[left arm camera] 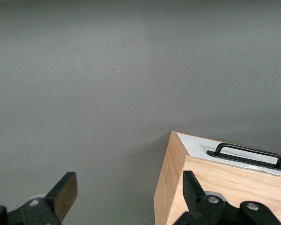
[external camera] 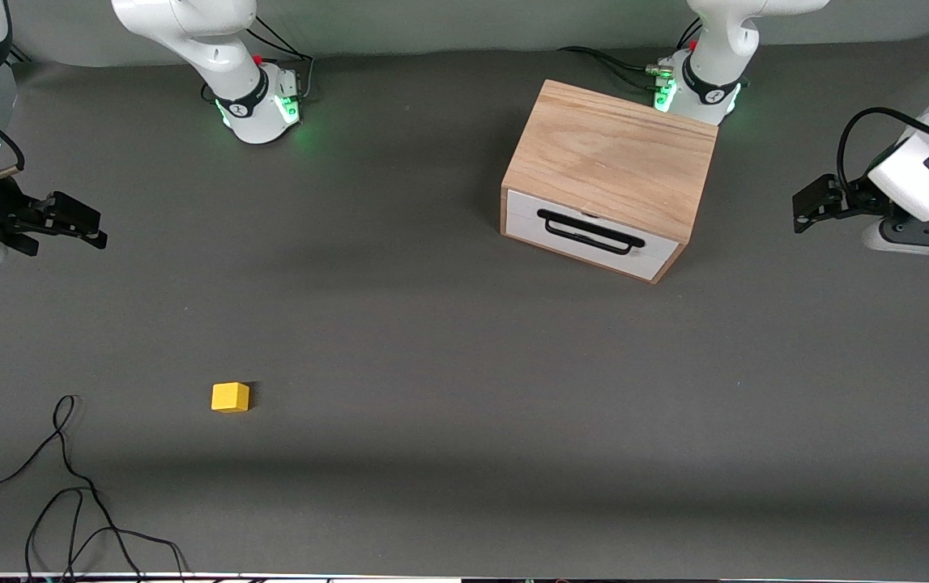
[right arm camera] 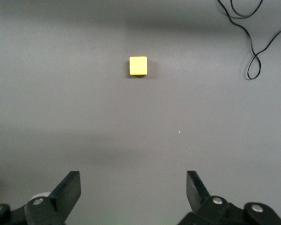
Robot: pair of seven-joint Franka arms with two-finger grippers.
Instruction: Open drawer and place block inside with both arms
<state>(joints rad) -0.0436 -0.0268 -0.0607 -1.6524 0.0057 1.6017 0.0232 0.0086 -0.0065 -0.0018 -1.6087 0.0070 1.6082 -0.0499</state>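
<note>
Dark grey matting covers the whole counter (external camera: 448,340), with both white jointed arms drawn back to its ends. Nothing of the task looks begun: the single drawer with its white front panel (external camera: 585,235) sits fully shut in the light oak-coloured wooden box (external camera: 614,150), which stands near the left arm's base, its black bar handle (external camera: 590,232) turned toward the front camera.

The small bright yellow cube (external camera: 230,397) lies alone toward the right arm's end, nearer the front camera than the box and well apart from it.

The left hand (external camera: 806,212) hangs over the counter's end beside the box, fingers spread wide and empty. The right hand (external camera: 82,227) waits over the other end, fingers equally apart, with the cube in its wrist view.

By my reading, the opening step comes first: the left hand must reach the handle and pull.

Loose black cables (external camera: 67,494) lie near the cube but not touching it; nothing blocks either approach.
</note>
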